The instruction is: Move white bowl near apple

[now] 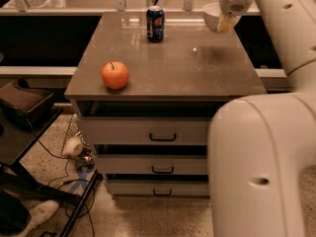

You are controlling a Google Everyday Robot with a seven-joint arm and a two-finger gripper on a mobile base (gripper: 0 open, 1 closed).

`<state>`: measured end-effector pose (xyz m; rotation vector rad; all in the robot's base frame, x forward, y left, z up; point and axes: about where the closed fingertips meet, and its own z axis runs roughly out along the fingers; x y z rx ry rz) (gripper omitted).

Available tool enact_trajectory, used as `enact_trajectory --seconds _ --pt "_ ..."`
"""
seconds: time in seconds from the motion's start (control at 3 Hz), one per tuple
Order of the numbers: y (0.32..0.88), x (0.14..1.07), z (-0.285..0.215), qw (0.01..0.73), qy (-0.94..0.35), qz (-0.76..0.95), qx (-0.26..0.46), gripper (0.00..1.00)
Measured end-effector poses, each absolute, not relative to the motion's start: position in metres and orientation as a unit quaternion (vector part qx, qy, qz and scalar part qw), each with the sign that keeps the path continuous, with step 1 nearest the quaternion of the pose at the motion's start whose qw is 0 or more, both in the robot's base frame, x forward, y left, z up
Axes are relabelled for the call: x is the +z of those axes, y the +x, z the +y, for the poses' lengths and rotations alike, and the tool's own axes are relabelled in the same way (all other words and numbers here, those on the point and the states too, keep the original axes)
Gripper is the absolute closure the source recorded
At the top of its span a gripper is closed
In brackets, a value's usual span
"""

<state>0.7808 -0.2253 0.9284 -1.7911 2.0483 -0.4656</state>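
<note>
Camera view, looking down at a drawer cabinet from its near side. I have the end effector at the far right corner of the tabletop, closed on the right-hand rim of the white bowl. One pale finger shows against the bowl's outer wall; the other is hidden.

The bowl hangs clear of the surface. A soft dark shadow lies on the tabletop nearer to me than the bowl and apart from it, which is how I read the lift. A rim pinch suits this object, since I judge the glossy body too wide to span with two fingers.

The apple rests at the near left of the tabletop, close to the front edge, stem up, well apart from the bowl. A blue soda can stands upright near the far edge, left of the bowl. The arm enters from the right, and its lower link fills the near right of the view, hiding that side of the cabinet. Drawers with dark handles sit below the tabletop.

I take this as the carry stage, with the grasp made and the placement not yet done. The next move calls for a diagonal travel toward the near left, passing on the near side of the can. The set-down should end just beside the apple without nudging it, as a round fruit so close to the front edge could roll off.
</note>
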Motion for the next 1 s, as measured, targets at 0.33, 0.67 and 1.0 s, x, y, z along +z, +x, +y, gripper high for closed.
enact_trajectory --seconds 0.33,0.67,1.0 --pt "0.741 0.959 -0.23 0.223 -0.649 0.711 -0.157 1.0" --pt "0.67 0.994 -0.22 0.298 -0.678 0.657 -0.14 1.0" --pt "0.627 0.972 -0.194 0.309 -0.719 0.612 -0.114 1.0"
